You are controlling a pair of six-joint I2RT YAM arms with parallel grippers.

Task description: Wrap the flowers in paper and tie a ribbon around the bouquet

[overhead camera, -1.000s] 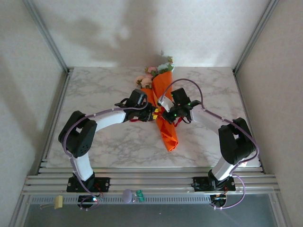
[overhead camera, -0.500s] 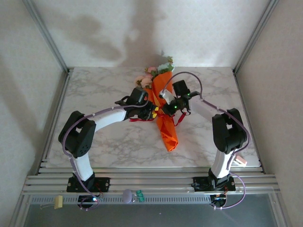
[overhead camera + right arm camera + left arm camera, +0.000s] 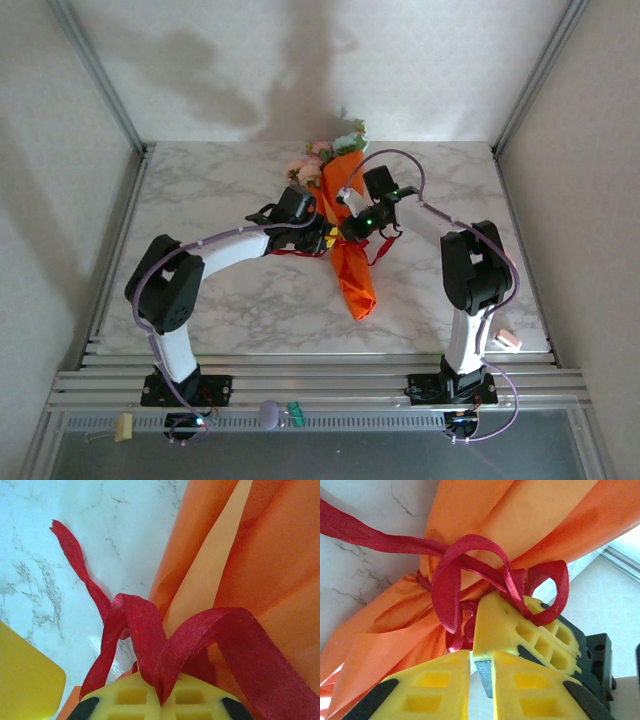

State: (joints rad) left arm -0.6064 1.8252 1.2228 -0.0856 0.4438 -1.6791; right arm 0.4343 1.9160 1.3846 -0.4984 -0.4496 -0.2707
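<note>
The bouquet (image 3: pixel 352 255) lies along the middle of the table, a slim cone of orange paper (image 3: pixel 530 515) with pink and pale flowers (image 3: pixel 335 152) at its far end. The red ribbon (image 3: pixel 455 575) is wound round the cone's waist in tangled loops, and one tail (image 3: pixel 75 562) trails over the marble. My right gripper (image 3: pixel 161 685) is shut on a fold of ribbon (image 3: pixel 150 630) beside the cone (image 3: pixel 270 555). My left gripper (image 3: pixel 481 652) meets it from the other side, its fingers a narrow gap apart with nothing between them. Both grippers (image 3: pixel 325 238) (image 3: pixel 350 230) touch at the waist.
The marble table (image 3: pixel 220 190) is walled by aluminium posts and pale panels. A small pale object (image 3: pixel 506 341) lies near the front right corner. A loose ribbon end (image 3: pixel 288 253) lies left of the cone, another (image 3: pixel 380 255) to its right.
My right gripper has shifted slightly left and away from me, onto the cone's waist, and its elbow swung inward. The left arm has stayed almost still.
</note>
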